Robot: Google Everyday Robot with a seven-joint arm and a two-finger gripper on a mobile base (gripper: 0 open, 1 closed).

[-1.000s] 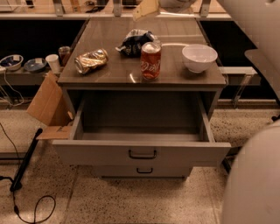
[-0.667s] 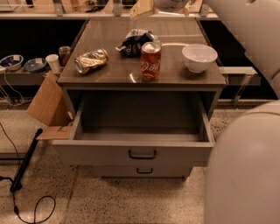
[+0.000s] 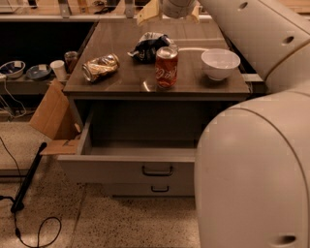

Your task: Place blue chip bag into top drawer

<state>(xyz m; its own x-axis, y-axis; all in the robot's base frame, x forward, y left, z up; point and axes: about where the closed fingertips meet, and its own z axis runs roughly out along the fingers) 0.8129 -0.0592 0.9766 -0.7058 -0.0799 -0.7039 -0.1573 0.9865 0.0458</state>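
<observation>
Gripper [image 3: 170, 13], jaws spread and empty, hangs poised for the bag [image 3: 149, 46] just below them; the drawer [image 3: 131, 167] gapes nearer, ready to receive it

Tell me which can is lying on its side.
The crushed gold-brown can, left of the blue chip bag; the red soda can stands upright. The tool is at the top edge, beyond the bag.

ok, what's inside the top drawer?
Top drawer is open; its visible left part shows only bare floor. The arm covers its right side. Blue chip bag sits on the tabletop, hand high behind it.
</observation>
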